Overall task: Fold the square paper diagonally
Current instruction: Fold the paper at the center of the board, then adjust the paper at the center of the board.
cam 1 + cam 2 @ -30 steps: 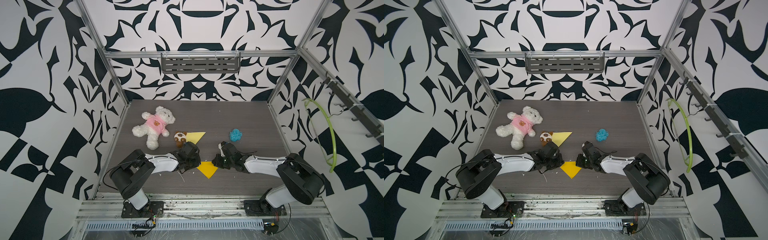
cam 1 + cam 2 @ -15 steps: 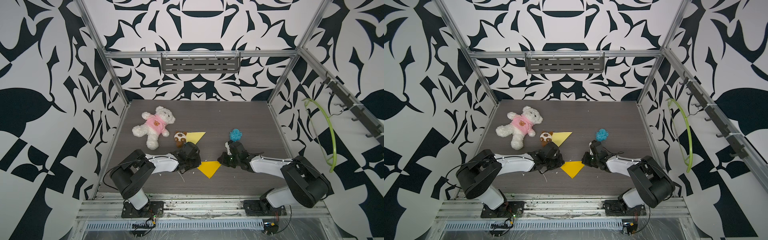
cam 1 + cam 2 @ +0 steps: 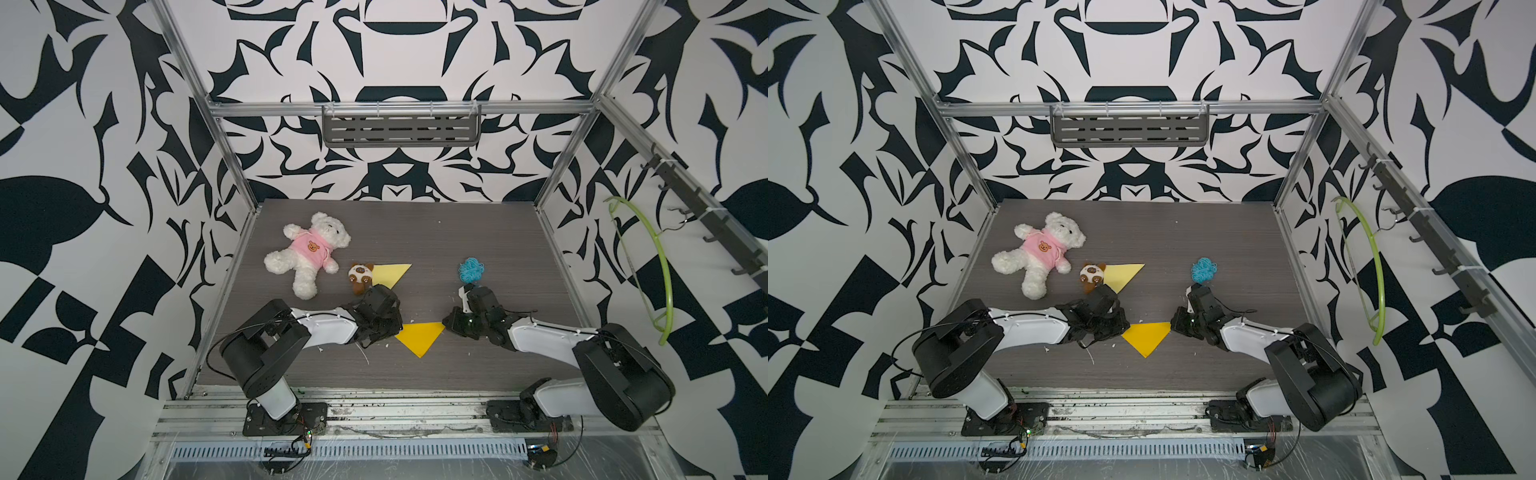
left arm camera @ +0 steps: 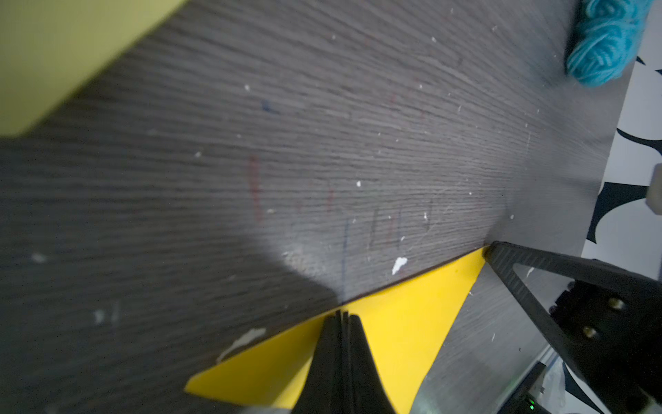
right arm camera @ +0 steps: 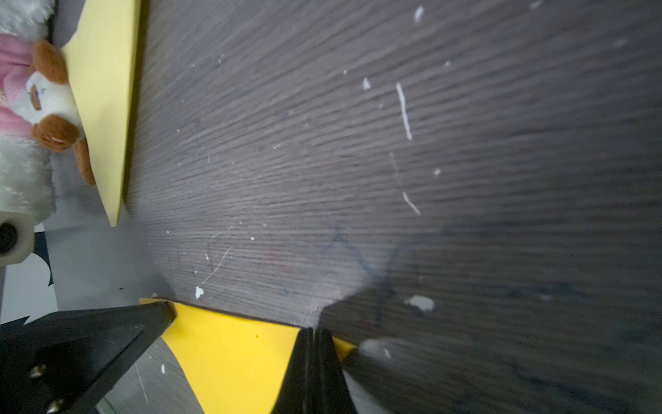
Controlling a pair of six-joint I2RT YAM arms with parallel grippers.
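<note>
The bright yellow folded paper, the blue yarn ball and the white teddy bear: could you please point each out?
bright yellow folded paper (image 3: 419,337), in a top view, middle of the triangle.
blue yarn ball (image 3: 1203,270), in a top view, its centre.
white teddy bear (image 3: 312,248), in a top view, its pink shirt.

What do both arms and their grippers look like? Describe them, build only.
The left arm and right arm match: white rounded links between bulky black joint housings, thin black cables alongside, black base plates. The left gripper and right gripper have black fingers tapering to narrow wedge tips, ribbed on the face, with small brass-coloured screws.
</note>
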